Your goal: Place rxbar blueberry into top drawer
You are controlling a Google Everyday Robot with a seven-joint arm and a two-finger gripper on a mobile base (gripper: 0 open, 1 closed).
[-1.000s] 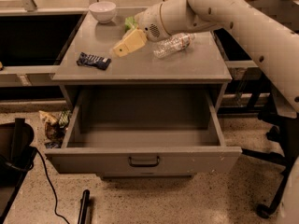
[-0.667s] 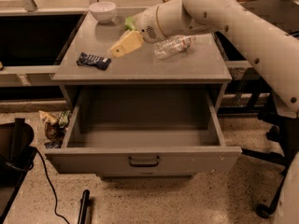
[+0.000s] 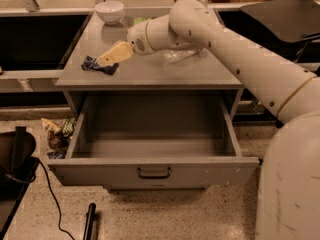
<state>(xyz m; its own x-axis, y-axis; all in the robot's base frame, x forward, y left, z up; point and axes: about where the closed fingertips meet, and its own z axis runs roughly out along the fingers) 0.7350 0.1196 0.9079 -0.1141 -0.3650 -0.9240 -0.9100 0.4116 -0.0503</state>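
The rxbar blueberry (image 3: 99, 65), a small dark blue wrapper, lies on the left part of the grey cabinet top (image 3: 150, 74). My gripper (image 3: 111, 56) with pale yellow fingers reaches from the right and sits just above the bar's right end, partly covering it. The top drawer (image 3: 155, 171) is pulled fully open below the cabinet top, with a small dark handle (image 3: 154, 173) on its front panel. Its inside looks bare.
A white bowl (image 3: 109, 11) stands at the back left of the cabinet top. A clear plastic bottle (image 3: 178, 55) lies behind my arm, and a green item (image 3: 140, 20) shows at the back. Crumpled bags (image 3: 56, 134) lie on the floor left of the drawer.
My gripper has moved left and down across the cabinet top, from near the middle to right over the blue bar. The bar and the drawer have not moved.
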